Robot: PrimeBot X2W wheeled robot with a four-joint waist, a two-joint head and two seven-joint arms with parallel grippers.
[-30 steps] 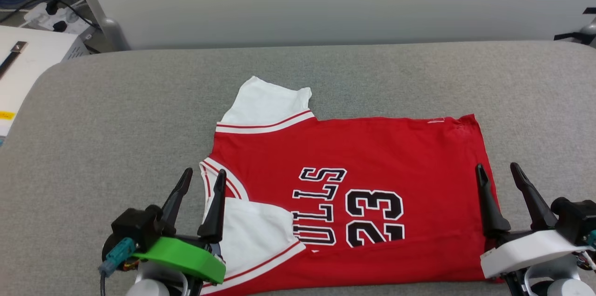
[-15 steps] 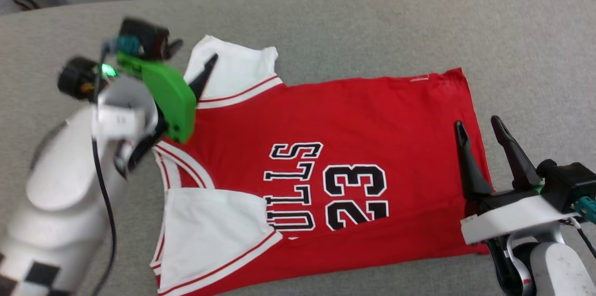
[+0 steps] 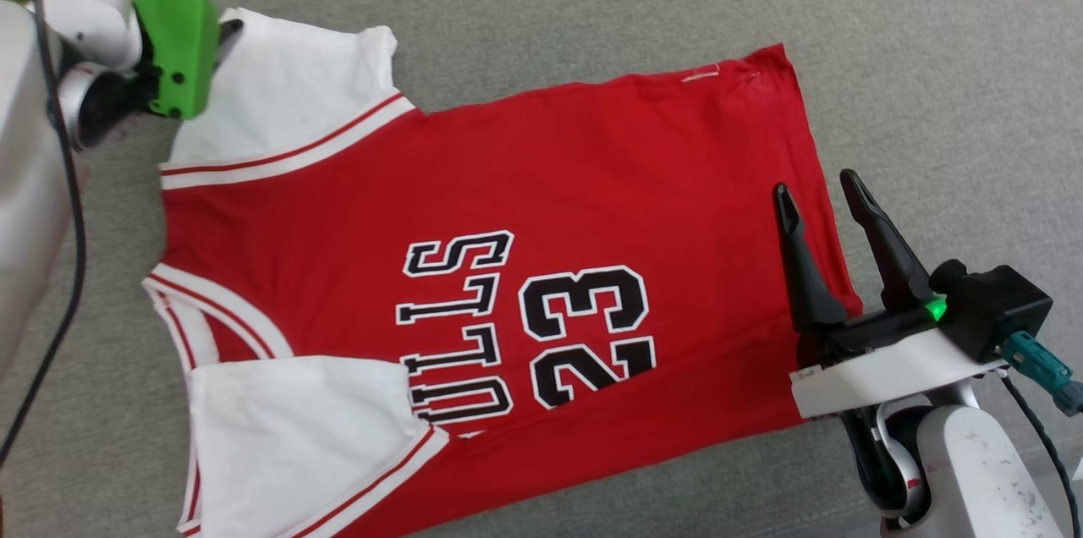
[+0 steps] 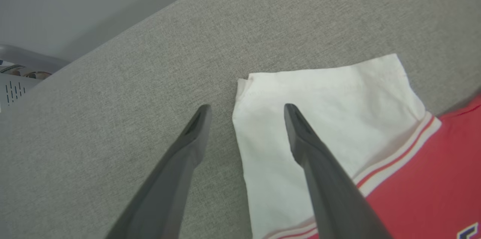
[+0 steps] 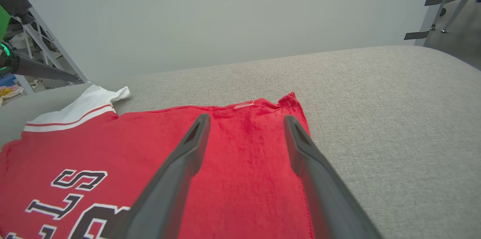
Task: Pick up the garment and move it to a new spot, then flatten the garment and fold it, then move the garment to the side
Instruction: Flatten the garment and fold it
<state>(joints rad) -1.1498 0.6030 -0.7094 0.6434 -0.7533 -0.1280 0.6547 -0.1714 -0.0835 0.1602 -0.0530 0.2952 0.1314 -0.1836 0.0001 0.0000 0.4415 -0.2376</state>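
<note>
Left gripper [image 4: 246, 109] shifted over garment [image 4: 338, 111], open, empty

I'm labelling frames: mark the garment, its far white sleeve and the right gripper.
garment [image 3: 592, 157], head view, red chest panel.
far white sleeve [image 4: 330, 107], left wrist view, sleeve's middle.
right gripper [image 3: 813, 181], head view, midway between its fingertips.

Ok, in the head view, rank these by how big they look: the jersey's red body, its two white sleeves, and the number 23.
1. red body
2. near sleeve and far sleeve: they look alike, and the near one runs off the frame edge, so I won't rank them
3. number 23
</note>
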